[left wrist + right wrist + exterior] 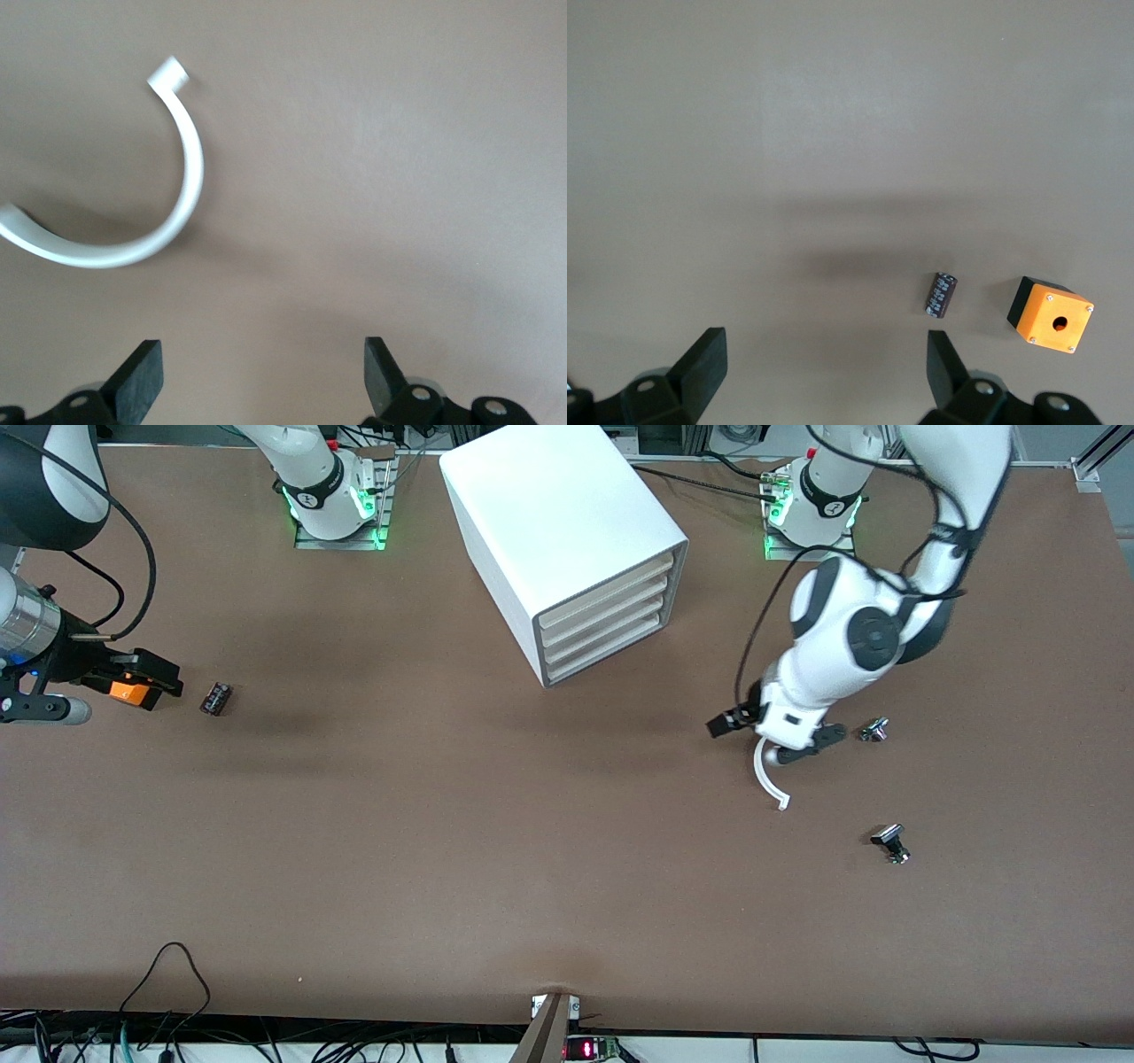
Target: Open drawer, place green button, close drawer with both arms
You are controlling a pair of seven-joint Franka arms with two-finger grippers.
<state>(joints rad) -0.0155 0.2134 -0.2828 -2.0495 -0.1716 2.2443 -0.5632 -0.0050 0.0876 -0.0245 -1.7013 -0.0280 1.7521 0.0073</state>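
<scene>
The white cabinet (549, 514) stands at the robots' edge of the table, mid-table. Its lowest drawer (604, 654) is shut, like the three drawers above it. No green-capped button shows in any view. My left gripper (771, 733) is open and empty, well above bare table toward the left arm's end; in the left wrist view (263, 372) nothing lies between its fingers. My right gripper (142, 677) is open and empty, over the right arm's end of the table, partly covering an orange box (128, 692); in the right wrist view (826, 363) only bare table lies between its fingers.
A white curved strip (767, 778) (182, 190) lies on the table by the left gripper. Two silver-and-black metal parts (874, 730) (890, 843) lie toward the left arm's end. A small dark cylinder (215, 698) (942, 294) lies beside the orange box (1051, 316).
</scene>
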